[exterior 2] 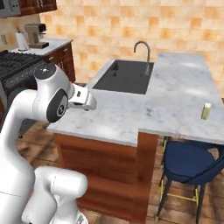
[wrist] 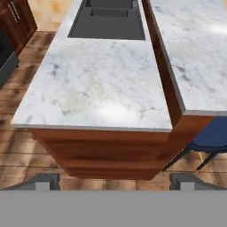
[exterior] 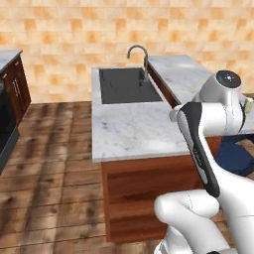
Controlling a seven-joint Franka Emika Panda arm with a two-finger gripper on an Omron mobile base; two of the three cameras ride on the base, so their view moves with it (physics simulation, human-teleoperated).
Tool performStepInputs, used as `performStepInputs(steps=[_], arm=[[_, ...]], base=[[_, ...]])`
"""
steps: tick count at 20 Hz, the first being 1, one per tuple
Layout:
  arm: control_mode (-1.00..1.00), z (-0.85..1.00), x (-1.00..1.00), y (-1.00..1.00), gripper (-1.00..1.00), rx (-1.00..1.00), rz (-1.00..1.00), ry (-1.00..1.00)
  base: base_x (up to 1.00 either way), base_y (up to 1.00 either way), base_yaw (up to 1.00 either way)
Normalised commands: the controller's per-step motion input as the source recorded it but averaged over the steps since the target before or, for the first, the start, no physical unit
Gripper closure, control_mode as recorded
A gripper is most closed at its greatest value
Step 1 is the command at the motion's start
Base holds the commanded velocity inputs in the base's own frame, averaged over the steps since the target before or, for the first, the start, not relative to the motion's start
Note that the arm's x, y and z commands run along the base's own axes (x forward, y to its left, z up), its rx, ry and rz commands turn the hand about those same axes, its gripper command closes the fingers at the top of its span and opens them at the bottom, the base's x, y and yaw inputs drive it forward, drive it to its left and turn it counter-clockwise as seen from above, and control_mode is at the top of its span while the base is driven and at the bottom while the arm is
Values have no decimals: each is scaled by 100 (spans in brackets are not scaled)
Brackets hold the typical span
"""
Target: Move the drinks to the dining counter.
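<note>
The hand [wrist: 114, 179] hung open and empty in front of the low sink desk's near end. On the raised dining desk [exterior 2: 188, 87] to the right stood one small pale container [exterior 2: 205, 111], too small to identify; the drinks seemingly awaited moving.

Lower counter [exterior: 134, 129] and raised dining counter [exterior 2: 188, 94] are topped in white-grey veined marble, polished, with soft glare. Base [wrist: 111, 153] is clad in reddish-brown wood. Sink [exterior: 128, 85] is seen as matt dark grey, faucet [exterior 2: 142, 49] as grey metal. Floor [exterior: 49, 168] is laid in brown wood planks.
</note>
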Motion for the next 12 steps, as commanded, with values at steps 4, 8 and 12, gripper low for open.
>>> performStepInputs(steps=[4, 8, 12], arm=[[100, 0, 0, 0, -100, 0, 0, 0], [100, 0, 0, 0, -100, 0, 0, 0], [100, 0, 0, 0, -100, 0, 0, 0]], base=[[-25, 86, 66], [-9, 90, 69], [0, 79, 68]])
